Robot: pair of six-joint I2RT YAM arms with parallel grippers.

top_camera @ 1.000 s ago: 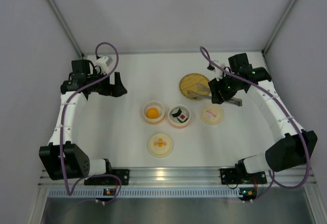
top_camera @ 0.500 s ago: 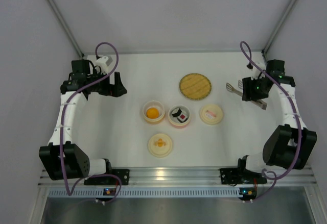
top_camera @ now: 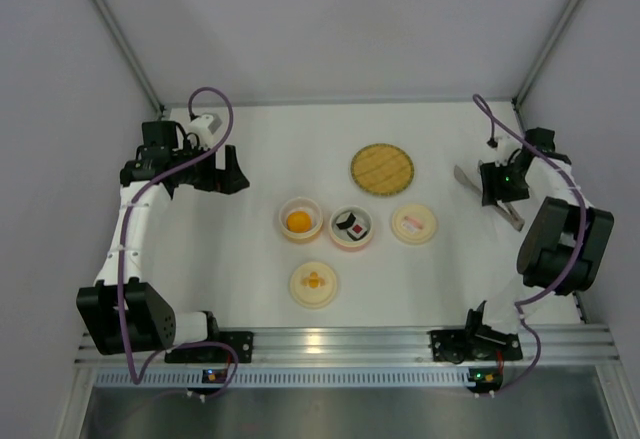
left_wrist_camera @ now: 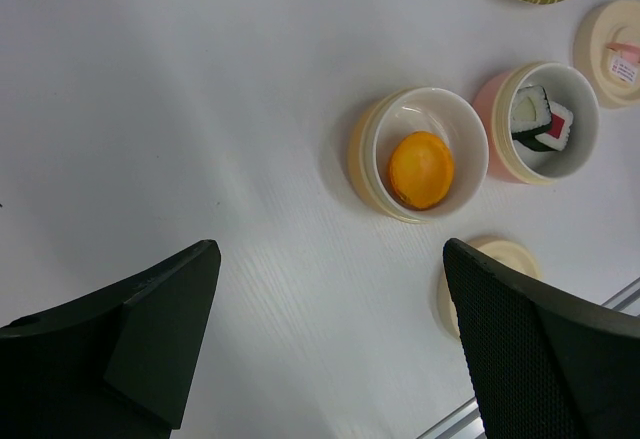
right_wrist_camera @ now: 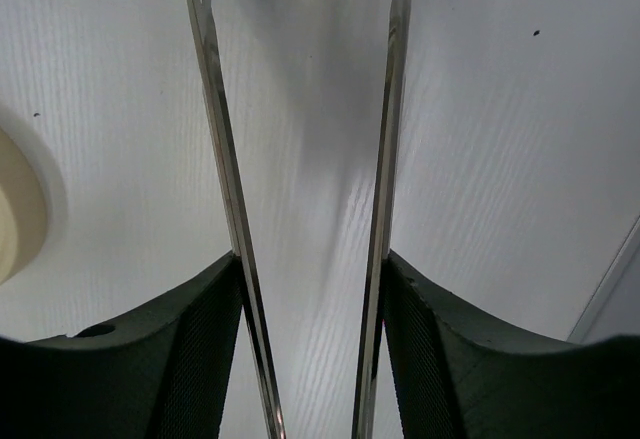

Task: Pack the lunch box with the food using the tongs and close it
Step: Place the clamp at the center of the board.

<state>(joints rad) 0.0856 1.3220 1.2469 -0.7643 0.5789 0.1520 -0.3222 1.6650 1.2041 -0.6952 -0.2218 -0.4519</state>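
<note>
Two arms are bolted to one aluminium rail (top_camera: 330, 344) at the near edge.

There are five round dishes. The nearest is a single cream lid (top_camera: 300, 291) with a small orange knob on top. It lies well to the left of the right gripper (top_camera: 497, 184) and nearer than it.

Beyond that lid stands a row of three:
- A cream bowl (left_wrist_camera: 365, 149) holds one orange ball (left_wrist_camera: 420, 169). It sits just ahead of the left gripper (left_wrist_camera: 330, 269), in line with the gap between the fingers.
- A pinkish bowl (left_wrist_camera: 497, 124) holds two sushi pieces (left_wrist_camera: 540, 119), one with a white centre and one with a red centre.
- A second cream lid (top_camera: 424, 229) carries a small pink piece. Of the five dishes, it is the closest to the right gripper, on that gripper's left.

Farthest back is one woven straw-coloured disc (top_camera: 382, 167), to the left of the right gripper and a little beyond it.

The left gripper is released, with its fingers spread wide and nothing between them. It hangs over bare table, left of the bowls.

The right gripper is grasping the one pair of tongs (right_wrist_camera: 214, 109) near the right edge, well apart from every dish. Each metal arm lies against the inside of a finger, and the two arms stand apart. In the overhead view the tongs stick out on both sides of the gripper, with the flat tips pointing towards the woven disc.

The table (top_camera: 250, 279) is plain white with a faint grain. Pale grey walls enclose it on three sides, and a slanting metal post rises from each far corner.
</note>
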